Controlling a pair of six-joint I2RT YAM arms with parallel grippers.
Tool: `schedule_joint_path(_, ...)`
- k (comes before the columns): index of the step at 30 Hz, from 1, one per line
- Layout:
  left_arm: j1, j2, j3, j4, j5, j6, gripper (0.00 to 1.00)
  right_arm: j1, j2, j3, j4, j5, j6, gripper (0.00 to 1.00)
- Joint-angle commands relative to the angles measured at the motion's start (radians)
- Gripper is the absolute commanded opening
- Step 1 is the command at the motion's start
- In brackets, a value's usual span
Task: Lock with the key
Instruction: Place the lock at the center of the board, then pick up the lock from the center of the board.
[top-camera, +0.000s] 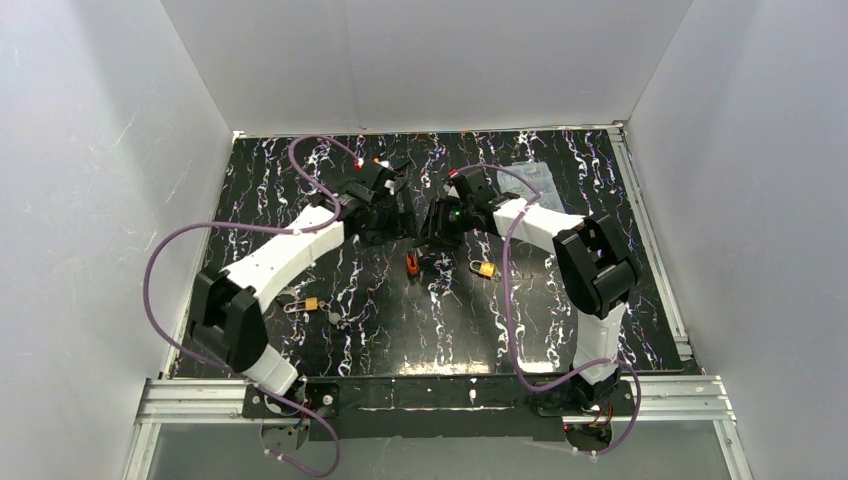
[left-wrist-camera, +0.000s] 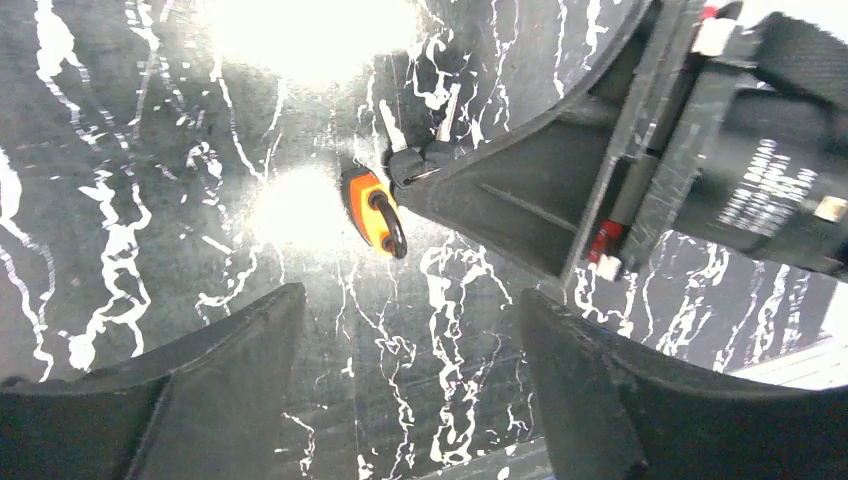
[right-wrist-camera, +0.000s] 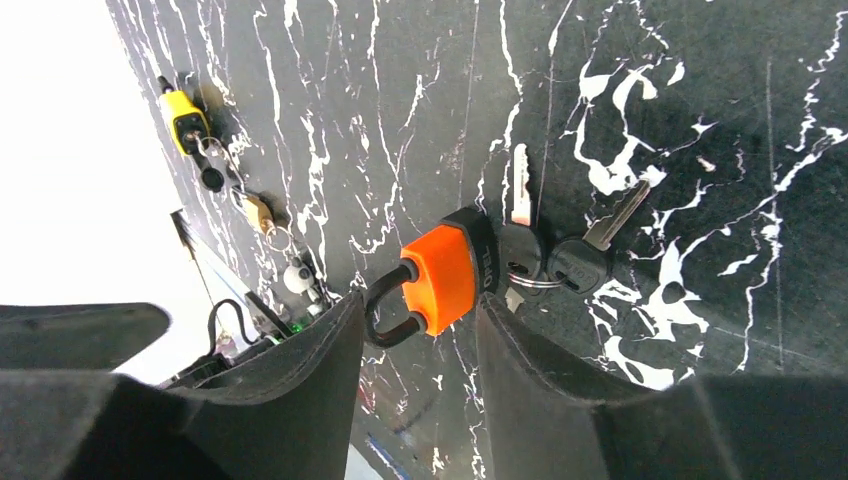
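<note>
The orange lock (right-wrist-camera: 445, 275) stood upright on the tabletop (top-camera: 560, 330), near the middle, right under where the two arms met. Its bunch of keys (right-wrist-camera: 575, 262) lay touching its bottom end.

The left pincer (left-wrist-camera: 410, 300) was wide open and held nothing. It hung above the lock. The right pincer (right-wrist-camera: 418, 298) was open too, with its fingertips short of the lock. I think it was not gripping it.

The loop (right-wrist-camera: 385, 312) looked pushed into the lock at both ends. So I think the locking part was close to done, or the arms were between grabs. I could not tell if a key sat in the keyhole. If one did, the next move would need one pincer to hold the lock and the other to pinch the small key head and turn it. That is fiddly, for the keys lay flat and close together.

The right wrist view showed the loop and keys best. It also showed a yellow lock (right-wrist-camera: 185, 115) and a brass lock (right-wrist-camera: 258, 210) far off. The left wrist view showed the right pincer's tip just beside the keys. Only the top view showed both arms whole.
</note>
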Motion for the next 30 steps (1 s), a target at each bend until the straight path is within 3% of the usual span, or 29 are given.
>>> schedule_joint_path(1,0.047,-0.165,-0.015,-0.151,-0.144,-0.084,0.83,0.004,-0.111,0.015,-0.004,0.008,-0.004,0.54)
schedule_joint_path(11,0.259,-0.44,-0.245,-0.311,-0.204,-0.195,0.86,0.003,-0.307,-0.121,-0.008,0.092,-0.002,0.55)
schedule_joint_path(17,0.408,-0.542,-0.421,-0.306,-0.18,-0.264,0.82,0.007,-0.431,-0.21,-0.008,0.106,-0.017,0.56)
schedule_joint_path(25,0.516,-0.511,-0.523,-0.243,-0.182,-0.374,0.78,0.01,-0.552,-0.277,-0.015,0.096,-0.043,0.56)
schedule_joint_path(30,0.58,-0.431,-0.51,-0.186,-0.215,-0.347,0.77,0.01,-0.575,-0.309,-0.007,0.068,-0.047,0.56)
